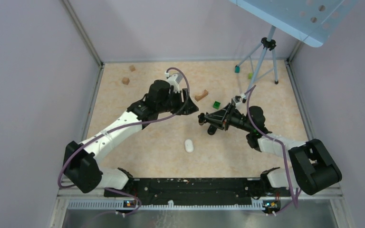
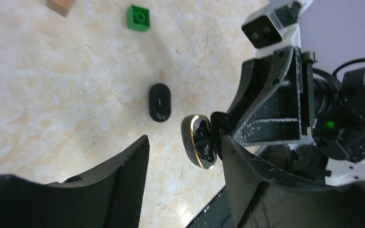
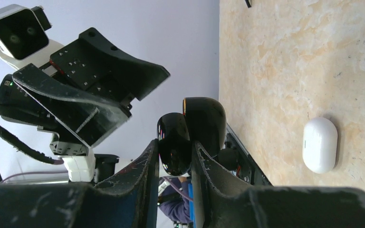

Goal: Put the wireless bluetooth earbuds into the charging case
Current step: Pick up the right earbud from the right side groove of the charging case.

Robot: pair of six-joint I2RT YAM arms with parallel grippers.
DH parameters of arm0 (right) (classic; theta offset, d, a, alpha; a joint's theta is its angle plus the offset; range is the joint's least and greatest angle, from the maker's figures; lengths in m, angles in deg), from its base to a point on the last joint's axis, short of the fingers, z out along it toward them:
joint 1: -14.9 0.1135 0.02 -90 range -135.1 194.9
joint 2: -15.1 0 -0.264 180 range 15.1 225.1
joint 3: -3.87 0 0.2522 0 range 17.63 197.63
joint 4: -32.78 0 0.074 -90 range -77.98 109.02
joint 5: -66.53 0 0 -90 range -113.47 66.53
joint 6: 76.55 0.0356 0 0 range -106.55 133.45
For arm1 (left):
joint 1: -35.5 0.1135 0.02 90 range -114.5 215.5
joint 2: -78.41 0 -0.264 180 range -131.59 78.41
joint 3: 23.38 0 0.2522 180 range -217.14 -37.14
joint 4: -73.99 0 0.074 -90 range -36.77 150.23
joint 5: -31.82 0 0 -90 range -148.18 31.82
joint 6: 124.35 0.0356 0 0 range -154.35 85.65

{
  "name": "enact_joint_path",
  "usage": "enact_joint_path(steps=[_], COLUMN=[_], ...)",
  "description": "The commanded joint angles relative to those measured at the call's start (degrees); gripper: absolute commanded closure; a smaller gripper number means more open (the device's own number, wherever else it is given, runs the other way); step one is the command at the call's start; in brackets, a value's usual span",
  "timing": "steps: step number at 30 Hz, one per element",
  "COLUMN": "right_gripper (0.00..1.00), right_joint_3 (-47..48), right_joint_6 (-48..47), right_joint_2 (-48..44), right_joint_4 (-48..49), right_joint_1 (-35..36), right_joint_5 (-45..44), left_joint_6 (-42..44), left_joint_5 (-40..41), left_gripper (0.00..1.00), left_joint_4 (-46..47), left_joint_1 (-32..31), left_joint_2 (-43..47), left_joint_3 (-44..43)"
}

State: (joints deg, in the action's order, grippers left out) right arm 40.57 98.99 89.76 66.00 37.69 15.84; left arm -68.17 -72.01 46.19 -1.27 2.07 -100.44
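My right gripper (image 3: pixel 175 145) is shut on one glossy half of the open black charging case (image 3: pixel 204 121) and holds it in the air, above the table. In the left wrist view the case's gold-rimmed hollow half (image 2: pixel 199 141) faces my left gripper (image 2: pixel 185 145), with dark glossy shapes inside it. The left gripper is open with nothing between its fingers, and its right fingertip is almost at the case. A black oval case lies on the table below. From above, the two grippers meet tip to tip (image 1: pixel 198 114).
A white oval case (image 1: pixel 188 145) lies on the table near the front centre. A green block (image 1: pixel 216 104) and a curved wooden piece (image 1: pixel 201 95) sit behind the grippers, with two wooden cubes (image 1: pixel 125 80) at the far left. A tripod (image 1: pixel 266 57) stands at the back right.
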Motion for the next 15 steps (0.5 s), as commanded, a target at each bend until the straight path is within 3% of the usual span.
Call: enact_joint_path(steps=[1, 6, 10, 15], right_gripper=[1.00, 1.00, 1.00, 1.00], right_joint_3=[2.61, 2.92, 2.91, 2.70], right_joint_6=[-1.84, -2.09, -2.13, -2.22], right_joint_2=[0.35, 0.62, 0.45, 0.34], right_joint_4=[1.63, 1.56, 1.36, 1.10], right_joint_1=[0.57, 0.58, 0.58, 0.54], right_joint_5=[0.95, 0.69, 0.47, 0.42], left_joint_6=[-1.62, -2.57, -3.07, -2.94], left_joint_5=[-9.97, -13.82, -14.63, -14.85], left_gripper=[0.39, 0.39, 0.47, 0.50], left_joint_4=[1.36, -0.34, -0.54, 0.11], left_joint_1=[-0.32, -0.34, -0.32, -0.32], left_joint_2=[-1.35, -3.95, -5.06, -5.68], left_joint_3=[-0.72, -1.86, -1.82, -1.91])
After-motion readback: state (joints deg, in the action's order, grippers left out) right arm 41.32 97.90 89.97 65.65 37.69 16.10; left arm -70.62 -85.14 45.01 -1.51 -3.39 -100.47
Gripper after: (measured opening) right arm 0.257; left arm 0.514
